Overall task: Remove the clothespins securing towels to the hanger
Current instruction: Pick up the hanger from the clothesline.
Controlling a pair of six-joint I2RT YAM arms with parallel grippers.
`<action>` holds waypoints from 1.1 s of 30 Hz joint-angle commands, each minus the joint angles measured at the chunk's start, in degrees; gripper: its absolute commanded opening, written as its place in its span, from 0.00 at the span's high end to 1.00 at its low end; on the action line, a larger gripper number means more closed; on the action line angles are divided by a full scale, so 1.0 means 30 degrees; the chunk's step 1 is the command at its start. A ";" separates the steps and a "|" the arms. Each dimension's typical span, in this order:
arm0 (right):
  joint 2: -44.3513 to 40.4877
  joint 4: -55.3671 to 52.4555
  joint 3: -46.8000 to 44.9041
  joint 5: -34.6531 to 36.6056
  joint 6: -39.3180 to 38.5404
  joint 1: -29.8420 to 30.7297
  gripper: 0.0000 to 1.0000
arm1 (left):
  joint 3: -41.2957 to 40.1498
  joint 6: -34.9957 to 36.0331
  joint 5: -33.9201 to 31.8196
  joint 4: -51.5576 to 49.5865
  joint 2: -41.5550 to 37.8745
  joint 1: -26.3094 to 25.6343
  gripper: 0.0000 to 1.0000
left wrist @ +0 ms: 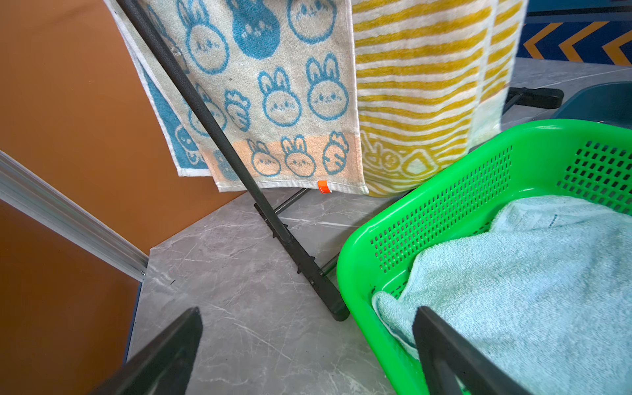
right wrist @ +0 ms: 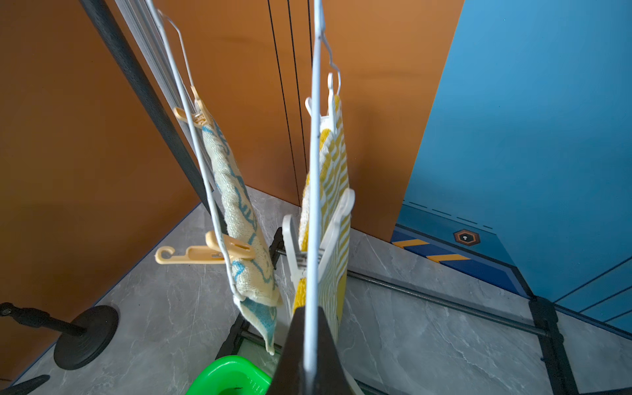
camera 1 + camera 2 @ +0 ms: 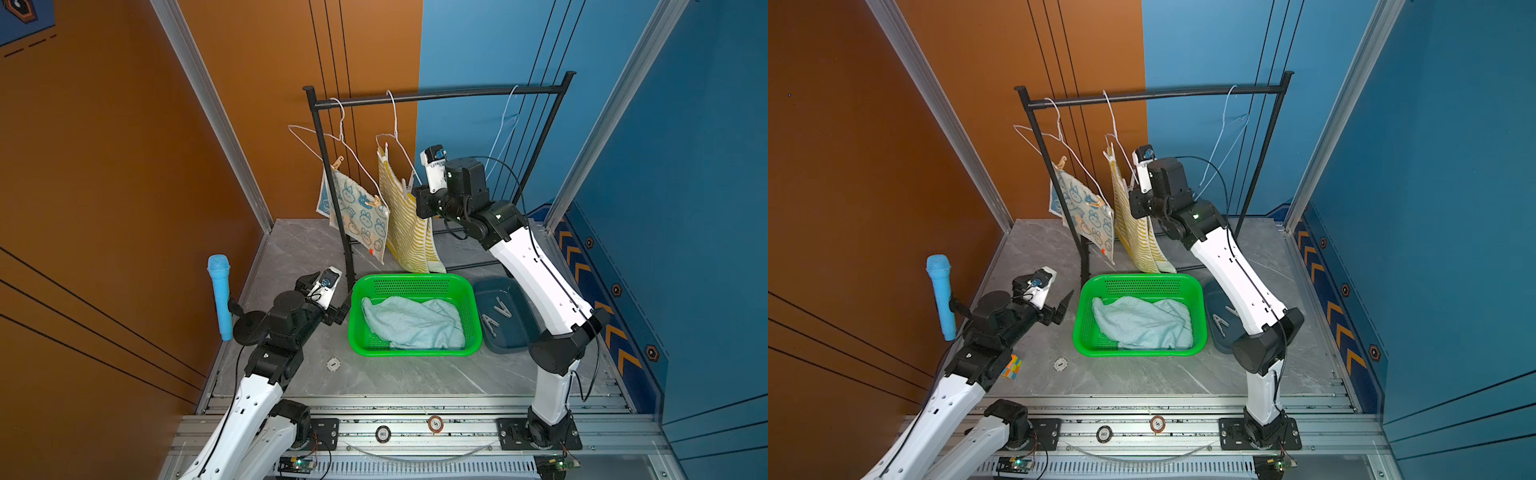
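On the black rack (image 3: pixel 436 94) hang two white wire hangers with towels. Two tan clothespins (image 3: pixel 337 163) (image 3: pixel 376 203) pin the bunny towel (image 3: pixel 357 216). White clothespins (image 2: pixel 321 246) (image 2: pixel 330 99) pin the yellow striped towel (image 3: pixel 405 226). My right gripper (image 2: pixel 309 311) is raised beside that towel, shut on its hanger's wire (image 2: pixel 316 171), just below the nearer white clothespin. The pale blue-green towel (image 3: pixel 415 322) lies crumpled in the green basket (image 3: pixel 415 278). Well above the table near the basket's left corner, my left gripper (image 1: pixel 307 311) is open and holds nothing.
A dark blue tray (image 3: pixel 513 332) right of the basket holds two loose clothespins (image 3: pixel 496 316). An empty pale hanger (image 3: pixel 505 124) hangs at the rack's right end. A blue microphone (image 3: pixel 219 295) on a stand is at the left. The rack's foot (image 1: pixel 307 273) runs beside the basket.
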 commanded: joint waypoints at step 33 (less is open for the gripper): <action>-0.6872 0.4387 -0.4650 0.0150 -0.1201 -0.0360 1.00 | -0.0186 -0.0064 0.0285 0.0232 -0.0173 0.0238 0.02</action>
